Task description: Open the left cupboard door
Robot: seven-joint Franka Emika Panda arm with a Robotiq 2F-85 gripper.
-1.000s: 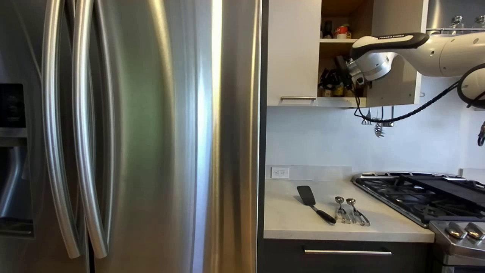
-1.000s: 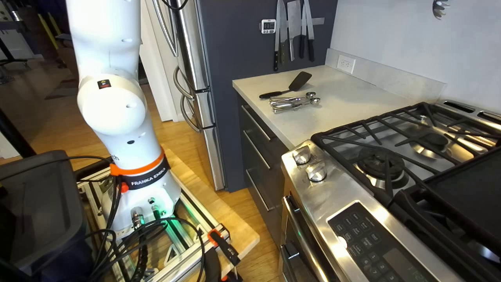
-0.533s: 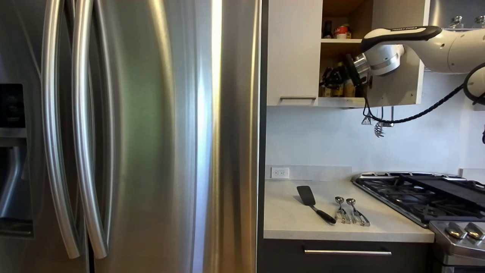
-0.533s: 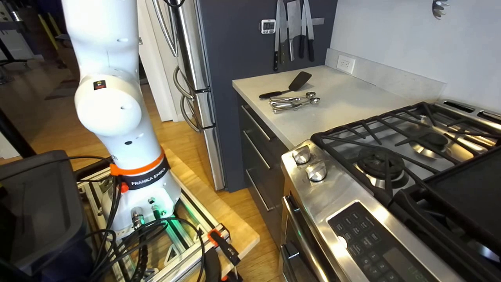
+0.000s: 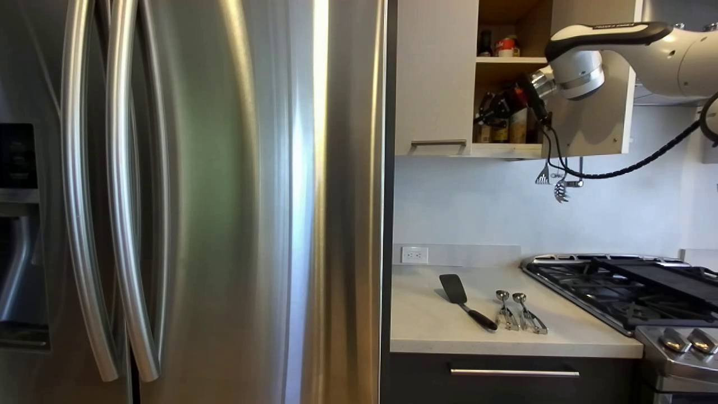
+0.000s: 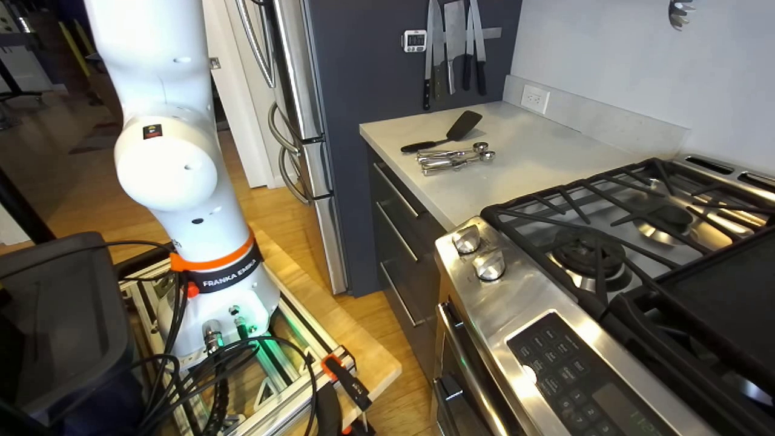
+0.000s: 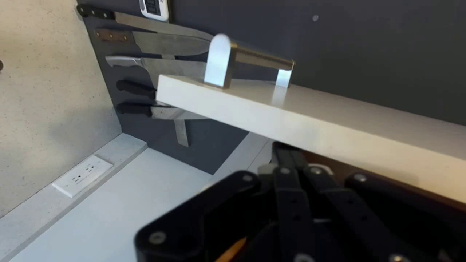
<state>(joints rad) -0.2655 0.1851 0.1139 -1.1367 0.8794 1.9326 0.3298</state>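
The left cupboard door (image 5: 435,78) stands ajar, its bar handle (image 7: 260,58) on the outer face near the lower corner. The end effector (image 7: 289,151) reaches behind that door's free edge (image 7: 313,131), fingers (image 7: 293,196) apparently drawn together with nothing seen between them; whether they touch it cannot be told. The step looks to be pushing the door wider from inside: the fingers should hook well past its edge, press outward and follow its curve, so they do not slip off. Room for the swing appears to lie in front of the door. On its likely hinge side the fridge (image 5: 252,196) and dark side panel (image 7: 356,47) could stop it, bar handle first. Opposite, the open twin door (image 5: 603,126) shows behind the arm (image 5: 645,50), and jars (image 5: 518,126) stand inward of the left cupboard door, so the arm should sweep outward, not back.
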